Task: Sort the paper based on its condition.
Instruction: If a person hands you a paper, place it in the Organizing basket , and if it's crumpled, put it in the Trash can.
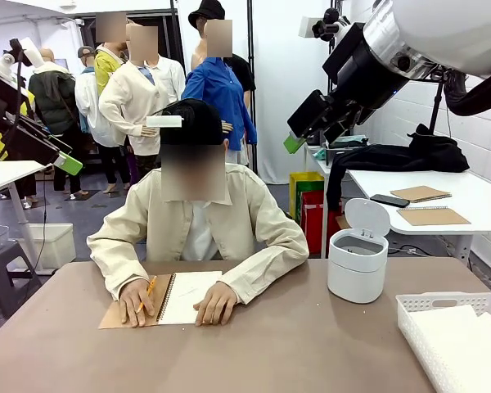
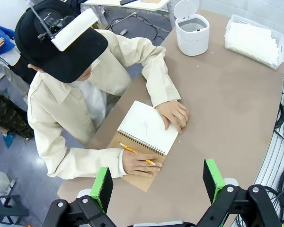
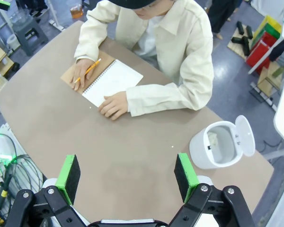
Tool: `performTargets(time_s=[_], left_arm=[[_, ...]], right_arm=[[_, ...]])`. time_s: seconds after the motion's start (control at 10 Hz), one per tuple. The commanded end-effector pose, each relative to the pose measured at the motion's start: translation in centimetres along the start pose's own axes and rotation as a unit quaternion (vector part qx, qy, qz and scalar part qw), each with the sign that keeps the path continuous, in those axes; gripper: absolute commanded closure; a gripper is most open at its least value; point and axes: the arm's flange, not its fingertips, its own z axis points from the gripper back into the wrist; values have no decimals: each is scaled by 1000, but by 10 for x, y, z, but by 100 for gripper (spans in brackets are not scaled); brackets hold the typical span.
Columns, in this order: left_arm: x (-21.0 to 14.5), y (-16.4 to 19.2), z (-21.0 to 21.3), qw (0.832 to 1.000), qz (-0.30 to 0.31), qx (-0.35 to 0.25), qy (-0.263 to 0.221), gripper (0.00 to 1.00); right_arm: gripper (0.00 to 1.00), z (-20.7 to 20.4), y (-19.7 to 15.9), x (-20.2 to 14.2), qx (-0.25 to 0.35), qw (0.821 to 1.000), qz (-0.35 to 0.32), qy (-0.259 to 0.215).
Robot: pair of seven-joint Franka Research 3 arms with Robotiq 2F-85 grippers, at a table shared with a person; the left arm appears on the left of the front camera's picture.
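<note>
Two black pincers with green pads, the left pincer [image 2: 158,182] and the right pincer [image 3: 128,175], hang wide open and empty over the smooth brown worktop [image 1: 295,344], while the thin white paper [image 1: 466,344] lies stacked in one slotted white plastic basket [image 1: 442,298].

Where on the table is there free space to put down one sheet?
The table is bare in the middle, between the notebook and the bin, and along the near edge left of the basket. It is crowded at the notebook, under the person's hands.
</note>
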Motion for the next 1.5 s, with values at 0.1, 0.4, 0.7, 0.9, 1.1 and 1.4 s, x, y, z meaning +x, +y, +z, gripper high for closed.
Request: performTargets(time_s=[0.1, 0.4, 0.7, 0.9, 1.1, 1.4], left_arm=[[0, 1, 1, 1000, 0, 0, -2, 0], [0, 1, 1, 1000, 0, 0, -2, 0], [0, 1, 1, 1000, 0, 0, -2, 0], [0, 1, 1, 1000, 0, 0, -2, 0], [0, 1, 1, 1000, 0, 0, -2, 0], [0, 1, 1, 1000, 0, 0, -2, 0]], right_arm=[[0, 0, 1, 0, 0, 1000, -7, 0], [0, 1, -2, -4, 1, 1000, -15, -4], [0, -1, -5, -8, 6, 1000, -22, 3], [0, 2, -2, 0, 1, 1000, -6, -2], [0, 2, -2, 0, 1, 1000, -6, -2], [0, 2, -2, 0, 1, 1000, -6, -2]])
